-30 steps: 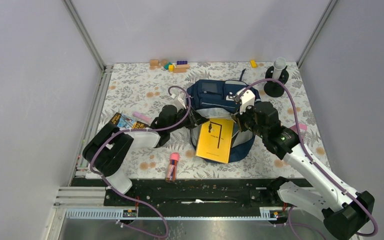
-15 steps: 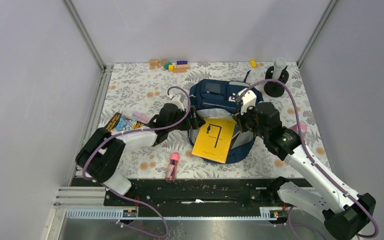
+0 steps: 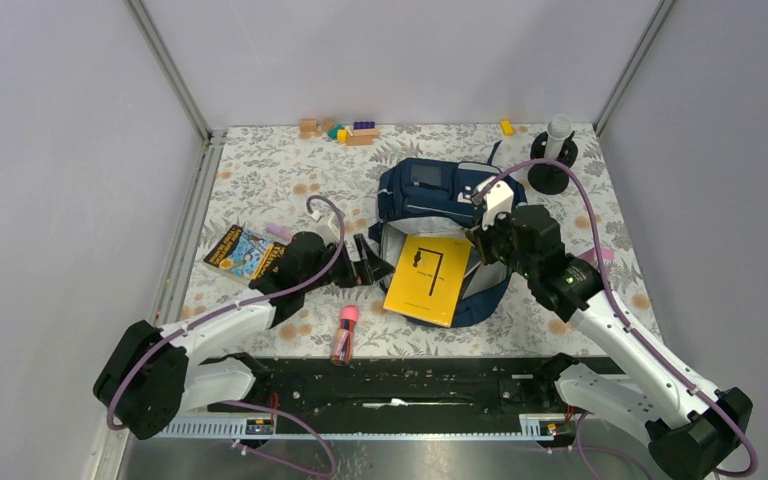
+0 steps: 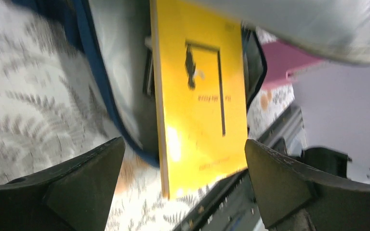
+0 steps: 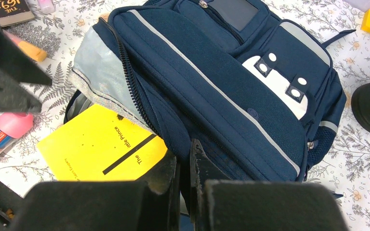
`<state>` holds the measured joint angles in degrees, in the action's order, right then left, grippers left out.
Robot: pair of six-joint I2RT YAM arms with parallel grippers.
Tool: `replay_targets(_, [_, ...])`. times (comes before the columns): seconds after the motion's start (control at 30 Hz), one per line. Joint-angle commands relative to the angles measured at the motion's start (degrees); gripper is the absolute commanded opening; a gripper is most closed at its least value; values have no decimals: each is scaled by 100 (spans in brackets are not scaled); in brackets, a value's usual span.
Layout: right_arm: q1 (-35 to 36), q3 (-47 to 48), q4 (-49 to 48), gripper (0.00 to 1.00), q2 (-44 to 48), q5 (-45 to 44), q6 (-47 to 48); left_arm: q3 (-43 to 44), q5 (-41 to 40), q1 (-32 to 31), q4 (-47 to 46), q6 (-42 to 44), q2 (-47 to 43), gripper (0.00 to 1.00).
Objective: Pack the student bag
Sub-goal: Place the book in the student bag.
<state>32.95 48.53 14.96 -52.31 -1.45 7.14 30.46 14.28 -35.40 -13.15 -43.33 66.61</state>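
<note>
the student bag (image 3: 430,190) lies at mid-table, its mouth toward the arm bases. its flap hides the far end of the yellow book (image 3: 428,282), and the left wrist view is blurred. we see the right gripper (image 3: 482,240) pinched on the bag's raised edge, its fingers covering the contact. since a second ago the left gripper (image 3: 375,265) has drawn back from the bag and spread wide, holding nothing.

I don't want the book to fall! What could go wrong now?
The yellow book lies only half inside the student bag, and the open left gripper is clear of it, so it might slide out. The right gripper pinches the bag's edge; if that slips, the opening could flop shut on the book.
</note>
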Motion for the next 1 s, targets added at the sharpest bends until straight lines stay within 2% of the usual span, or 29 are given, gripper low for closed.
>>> replay_targets(0.0, [-17, 184, -294, 0, 261, -83, -101, -546, 875, 0, -95, -528, -405, 99])
replay_targets(0.13, [-17, 231, -257, 0, 288, -83, -101, -798, 1125, 4, 101, -542, -631, 99])
replay_targets(0.23, [-25, 228, -254, 0, 285, -98, -152, -1276, 1578, -2, -886, -1086, -477, 99])
replay_targets(0.33, [-17, 221, -253, 0, 291, -94, -206, -1386, 1742, -2, -1273, -1259, -105, 97])
replay_targets(0.43, [-17, 231, -250, 0, 309, -107, -236, -1465, 1862, -2, -1777, -1433, 96, 88])
replay_targets(0.63, [-18, 262, -207, 0, 367, -173, -223, -1371, 1945, 0, -2212, -1559, 474, 71])
replay_targets(0.83, [-21, 312, -211, 0, 362, -187, -239, -1408, 2050, -27, -2841, -1852, 1039, 68])
replay_targets(0.97, [-23, 341, -212, 0, 328, -174, -237, -1378, 2011, -117, -3020, -1911, 1170, 60])
